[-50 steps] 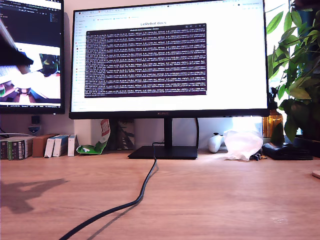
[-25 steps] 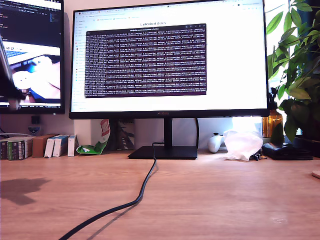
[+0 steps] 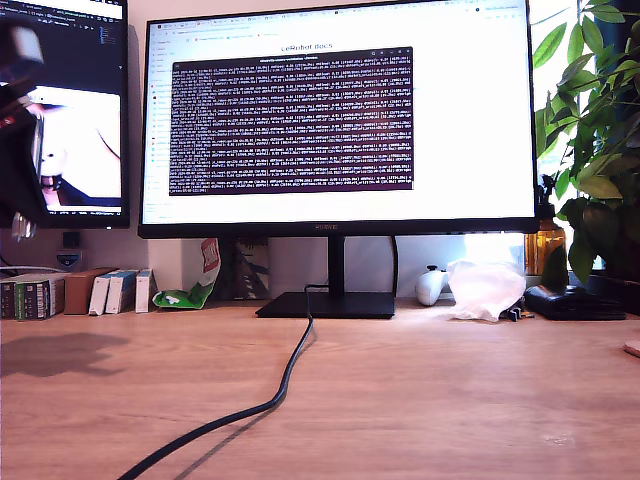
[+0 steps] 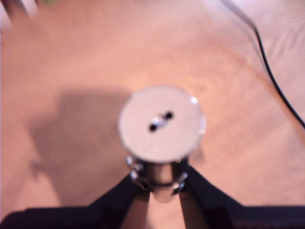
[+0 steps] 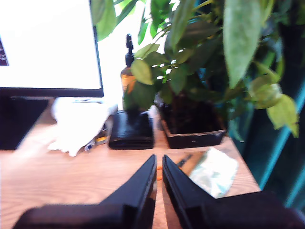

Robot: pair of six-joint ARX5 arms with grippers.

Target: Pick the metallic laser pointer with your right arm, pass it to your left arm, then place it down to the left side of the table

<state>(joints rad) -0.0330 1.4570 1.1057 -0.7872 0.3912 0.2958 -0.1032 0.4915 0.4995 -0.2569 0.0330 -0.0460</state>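
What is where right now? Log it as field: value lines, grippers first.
first gripper: my first gripper is shut on the metallic laser pointer, above the table
pointer pose: flat round end faces the first wrist camera
second gripper: my second gripper is shut and holds nothing
ahead of second gripper: potted plant, black wallet-like case
cable: black cable runs across the table from the monitor stand

exterior: low, facing monitor [image 3: 335, 115] | wrists: along grippers | shared: table [image 3: 450, 390]
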